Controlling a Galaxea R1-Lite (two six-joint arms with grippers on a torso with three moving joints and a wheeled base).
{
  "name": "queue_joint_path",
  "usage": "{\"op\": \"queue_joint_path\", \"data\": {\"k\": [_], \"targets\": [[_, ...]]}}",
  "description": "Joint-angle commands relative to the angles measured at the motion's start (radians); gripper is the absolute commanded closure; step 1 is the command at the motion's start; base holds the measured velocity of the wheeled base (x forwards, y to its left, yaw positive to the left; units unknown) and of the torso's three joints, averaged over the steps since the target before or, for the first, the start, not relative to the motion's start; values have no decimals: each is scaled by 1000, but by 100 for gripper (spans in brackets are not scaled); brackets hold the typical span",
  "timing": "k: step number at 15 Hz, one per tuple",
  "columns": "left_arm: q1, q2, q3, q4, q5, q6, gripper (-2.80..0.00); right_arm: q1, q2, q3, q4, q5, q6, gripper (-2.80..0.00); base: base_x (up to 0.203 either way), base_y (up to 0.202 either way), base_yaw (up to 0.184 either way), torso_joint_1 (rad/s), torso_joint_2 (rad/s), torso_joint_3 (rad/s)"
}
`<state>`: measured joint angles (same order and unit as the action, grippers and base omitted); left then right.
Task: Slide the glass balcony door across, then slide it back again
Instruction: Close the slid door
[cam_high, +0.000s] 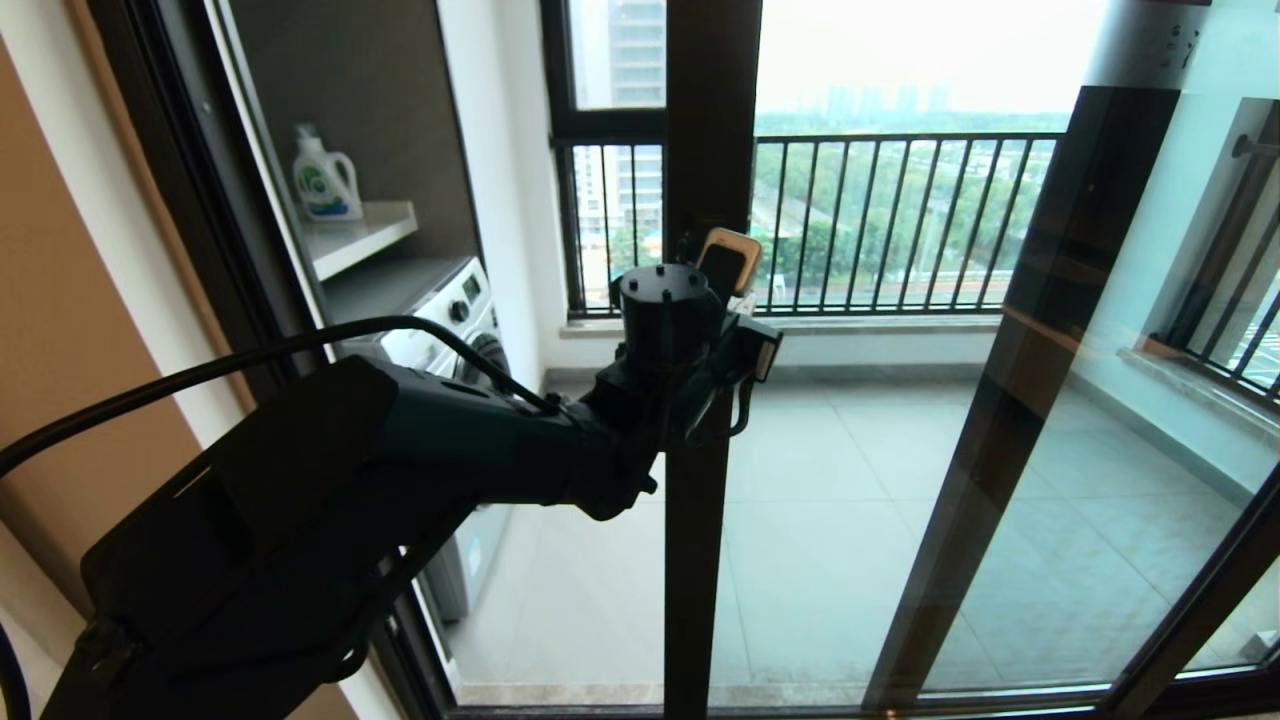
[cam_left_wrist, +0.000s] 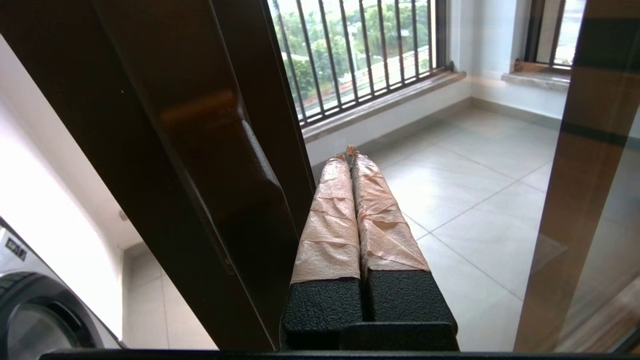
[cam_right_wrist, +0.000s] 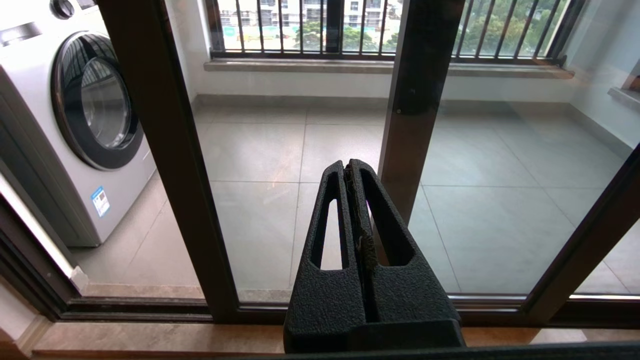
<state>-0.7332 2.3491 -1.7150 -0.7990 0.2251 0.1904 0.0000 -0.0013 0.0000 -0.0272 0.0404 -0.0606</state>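
Reaching up in the head view, left claw sits against the upright edge of the glass balcony door, mid-frame, partly slid; washing machine and detergent bottle behind the opening.

Left wrist view: left claw taped fingers pressed together, pinching nothing, just beside the door's dark frame.

Right wrist view: right claw low, closed on nothing, facing the door's glass from indoors.

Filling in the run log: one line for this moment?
left gripper: shut, beside glass balcony door upright | right gripper: shut, idle | door partly open
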Motion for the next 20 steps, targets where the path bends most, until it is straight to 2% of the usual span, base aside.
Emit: {"op": "queue_joint_path", "data": {"k": [1,6,12,15,20], "targets": [[10,11,-41,-4,10,4,0,0,0,12,0,-1,-1,0,0,0,0,0,0,0],[52,18,-58,-6,24,7,0,0,0,12,0,1,-1,0,0,0,0,0,0,0],[67,17,-48,-13,27,7,0,0,1,12,0,0,-1,0,0,0,0,0,0,0],[72,18,-43,-13,53,4,0,0,0,12,0,-1,-1,0,0,0,0,0,0,0],[93,-10,52,-47,50,0,0,0,0,12,0,1,-1,0,0,0,0,0,0,0]]}}
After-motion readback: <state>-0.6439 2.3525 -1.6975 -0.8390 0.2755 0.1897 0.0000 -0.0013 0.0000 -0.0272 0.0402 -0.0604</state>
